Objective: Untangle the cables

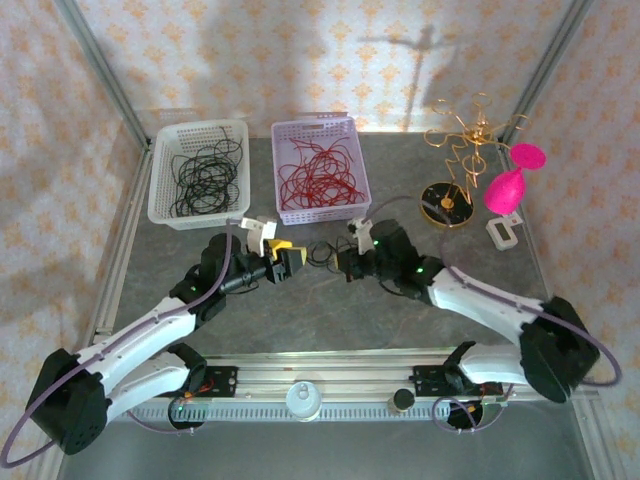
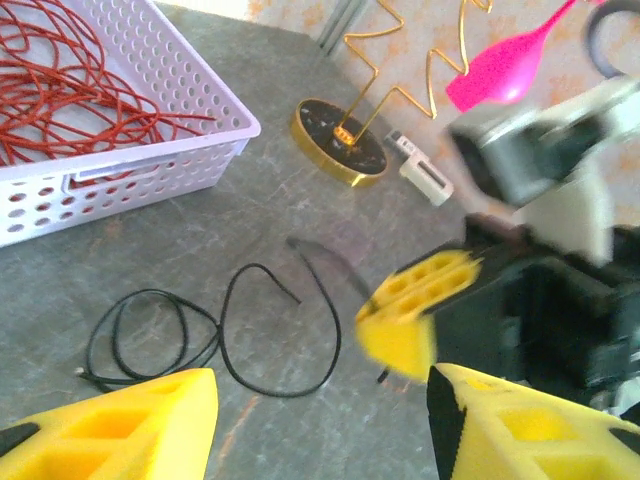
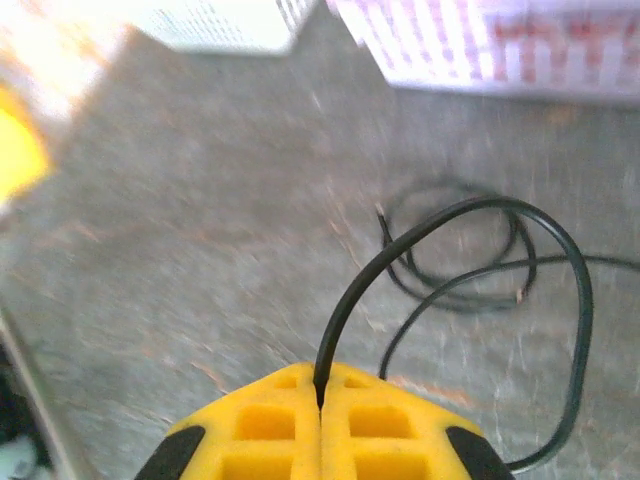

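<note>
Right tool (image 3: 320,388) is clamping the thin black curly cable (image 3: 575,300); the rest is looping on the grey tabletop (image 3: 200,220) just ahead. Left tool (image 2: 320,410) is hovering opposite, jaws parted, empty. The cable is probably handling light, limp and springy, so pinch it near an end.

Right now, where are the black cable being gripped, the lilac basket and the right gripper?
gripped black cable (image 3: 480,202), right wrist view, top of its raised arc.
lilac basket (image 2: 150,175), left wrist view, perforated front wall.
right gripper (image 3: 320,395), right wrist view, seam between its shut fingertips.
</note>
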{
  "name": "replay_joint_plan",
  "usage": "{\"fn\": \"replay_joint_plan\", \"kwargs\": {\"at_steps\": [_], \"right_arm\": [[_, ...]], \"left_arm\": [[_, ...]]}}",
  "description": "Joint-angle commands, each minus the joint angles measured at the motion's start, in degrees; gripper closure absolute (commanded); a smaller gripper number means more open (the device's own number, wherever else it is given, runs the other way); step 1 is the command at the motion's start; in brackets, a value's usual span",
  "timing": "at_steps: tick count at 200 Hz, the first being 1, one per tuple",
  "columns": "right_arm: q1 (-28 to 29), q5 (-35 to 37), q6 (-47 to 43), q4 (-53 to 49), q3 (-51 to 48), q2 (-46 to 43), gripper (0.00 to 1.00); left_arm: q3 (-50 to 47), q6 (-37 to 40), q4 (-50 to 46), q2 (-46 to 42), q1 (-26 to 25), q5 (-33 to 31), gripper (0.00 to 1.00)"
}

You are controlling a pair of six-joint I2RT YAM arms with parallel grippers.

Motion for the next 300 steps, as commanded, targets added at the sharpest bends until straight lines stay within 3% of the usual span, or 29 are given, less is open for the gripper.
{"fn": "replay_joint_plan", "kwargs": {"at_steps": [1, 38, 77, 119, 185, 207, 230, 253, 269, 300], "right_arm": [[-2.15, -4.23, -2.00, -3.46, 2.22, -4.64, 1.00], [-4.19, -10.53, -1.25, -1.96, 3.26, -7.74, 1.00], [-4.21, -11.13, -1.22, -0.36, 2.65, -8.63, 1.00], [-4.19, -12.54, -0.01, 1.36, 1.61, -9.61, 1.00], [-4.19, -13.67, 0.66, 2.77, 0.30, -10.36, 1.00], [-4.18, -13.88, 0.84, 2.87, 0.01, -10.93, 1.00], [-4.19, -13.70, 0.87, 2.57, -0.03, -11.82, 1.00], [-4.25, -12.98, 0.79, 1.28, -0.17, -13.18, 1.00], [-4.34, -12.76, 0.77, -0.17, -0.36, -14.30, 1.00], [-5.18, -13.85, 2.28, -2.08, -1.29, -17.91, 1.00]], "left_arm": [[-4.33, -12.13, 16.08, -0.35, -2.01, 0.53, 0.41], [-5.44, -20.69, 25.06, 5.56, -3.95, -2.28, 0.39], [-7.67, -33.52, 40.33, 14.07, -4.93, -2.04, 0.39], [-6.26, -35.19, 38.90, 20.22, -6.85, -5.36, 0.39], [-2.58, -42.59, 56.55, 33.38, -9.90, -4.96, 0.42], [-0.16, -43.87, 58.32, 37.35, -10.60, -5.45, 0.45], [0.79, -45.15, 60.45, 40.37, -10.90, -6.21, 0.55], [0.77, -44.91, 61.02, 40.69, -10.81, -8.53, 0.86], [0.21, -42.20, 58.04, 38.22, -10.79, -12.62, 1.00], [0.71, -34.16, 45.29, 29.55, -9.29, -19.67, 1.00]]}}
